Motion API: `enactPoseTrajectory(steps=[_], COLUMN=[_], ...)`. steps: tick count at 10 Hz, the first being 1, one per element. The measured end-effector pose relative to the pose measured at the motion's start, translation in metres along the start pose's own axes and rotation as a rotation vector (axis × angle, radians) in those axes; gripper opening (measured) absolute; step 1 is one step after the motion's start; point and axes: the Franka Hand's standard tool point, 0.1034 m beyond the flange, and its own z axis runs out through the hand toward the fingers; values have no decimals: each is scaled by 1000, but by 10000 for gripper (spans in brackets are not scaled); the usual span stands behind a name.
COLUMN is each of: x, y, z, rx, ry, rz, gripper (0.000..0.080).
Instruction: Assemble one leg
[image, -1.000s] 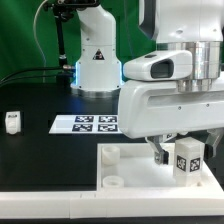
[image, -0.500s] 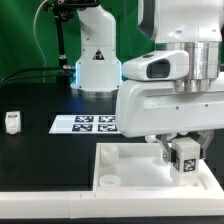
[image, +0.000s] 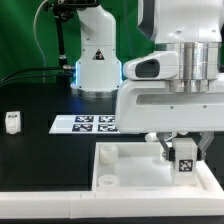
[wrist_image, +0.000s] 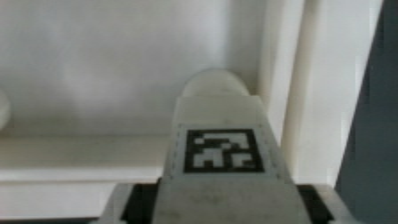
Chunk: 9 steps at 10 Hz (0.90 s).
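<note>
Clamped in the gripper (image: 181, 152): the leg (image: 185, 159), tag facing out, standing in the white panel's corner socket at the exterior view's right. Seen tip-first on the wrist view (wrist_image: 224, 120), close beside the panel's raised rim. Best turned to screw it in, kept upright in the corner socket before any release.

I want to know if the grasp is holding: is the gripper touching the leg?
Touching. In the exterior view the gripper has its fingers pressed against both sides of the leg, which stands in the panel's corner socket; the wrist view shows the leg held between them.
</note>
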Motion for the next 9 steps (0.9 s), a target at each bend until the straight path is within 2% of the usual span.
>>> enactPoseTrajectory(steps=[1,2,5,6,8,9], x=[-1,-1,-1,0,0,0], y=[-4,-2,21,28,31,30], z=[0,0,-1,-1,-1,0], rx=[-5,-16,-65,-72,-74,-74], ry=[3,3,-26,-15,-10,-10], rz=[141,228,559,612,621,621], gripper=[284,284,292,300,300,393])
